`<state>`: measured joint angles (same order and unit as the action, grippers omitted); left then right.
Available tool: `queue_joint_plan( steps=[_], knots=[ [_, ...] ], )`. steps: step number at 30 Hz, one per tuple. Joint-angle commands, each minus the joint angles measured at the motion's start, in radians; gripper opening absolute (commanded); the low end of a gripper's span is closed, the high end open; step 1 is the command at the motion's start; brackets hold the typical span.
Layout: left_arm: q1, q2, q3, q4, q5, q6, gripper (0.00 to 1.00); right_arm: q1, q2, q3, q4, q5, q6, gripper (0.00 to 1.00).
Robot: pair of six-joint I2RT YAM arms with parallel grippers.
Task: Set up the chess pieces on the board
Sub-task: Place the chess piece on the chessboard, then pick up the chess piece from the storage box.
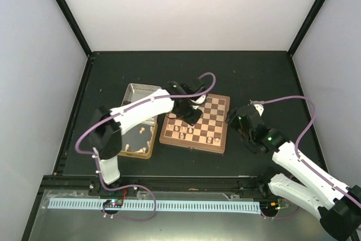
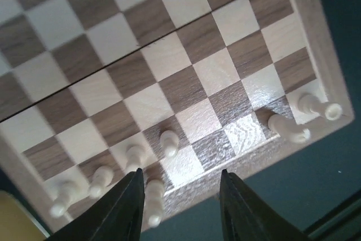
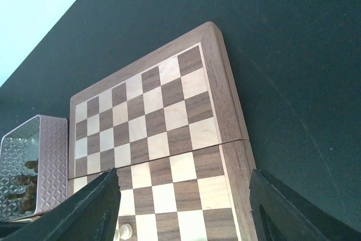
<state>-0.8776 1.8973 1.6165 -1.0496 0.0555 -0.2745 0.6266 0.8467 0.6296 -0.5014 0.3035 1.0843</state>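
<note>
The board [image 1: 217, 108] lies mid-table, its light and dark squares filling the left wrist view [image 2: 186, 43]. Several cream chess pieces [image 2: 169, 142] stand along its near rows, and two more [image 2: 287, 129] stand by the corner. My left gripper [image 2: 180, 193] hovers over the board's near edge [image 1: 189, 118] with its jaws apart. One cream piece [image 2: 153, 201] stands upright on the board just inside the left finger [image 2: 127, 207], touching nothing on its other side. My right gripper [image 3: 183, 196] hangs open and empty over the board's right side [image 1: 240, 118].
A gold tin [image 1: 135, 91] sits left of the board with cream pieces [image 1: 141, 139] in it. The right wrist view shows a tin [image 3: 48, 150] holding dark pieces [image 3: 25, 187]. Black table [image 3: 293, 83] surrounds the board.
</note>
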Motion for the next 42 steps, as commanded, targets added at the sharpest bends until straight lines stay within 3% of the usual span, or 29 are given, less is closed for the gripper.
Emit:
queue_joint_plan(
  steps=[1, 8, 15, 24, 35, 42],
  knots=[
    [0.039, -0.178, -0.102, 0.092, -0.044, -0.062, 0.41, -0.005, 0.009, 0.004, 0.015, -0.003, -0.017, 0.64],
    [0.17, -0.454, -0.425, 0.21, -0.157, -0.151, 0.48, -0.005, 0.044, 0.017, 0.03, -0.032, -0.026, 0.64],
    [0.355, -0.61, -0.717, 0.305, -0.132, -0.206, 0.5, -0.005, 0.096, 0.042, 0.048, -0.065, -0.034, 0.64],
    [0.488, -0.548, -0.809, 0.398, -0.132, -0.193, 0.35, -0.004, 0.133, 0.068, 0.046, -0.091, -0.034, 0.62],
    [0.523, -0.395, -0.788, 0.458, -0.096, -0.176, 0.37, -0.005, 0.141, 0.081, 0.04, -0.09, -0.033, 0.61],
    [0.523, -0.345, -0.814, 0.466, -0.118, -0.196, 0.29, -0.004, 0.139, 0.082, 0.037, -0.088, -0.032, 0.61]
  ],
)
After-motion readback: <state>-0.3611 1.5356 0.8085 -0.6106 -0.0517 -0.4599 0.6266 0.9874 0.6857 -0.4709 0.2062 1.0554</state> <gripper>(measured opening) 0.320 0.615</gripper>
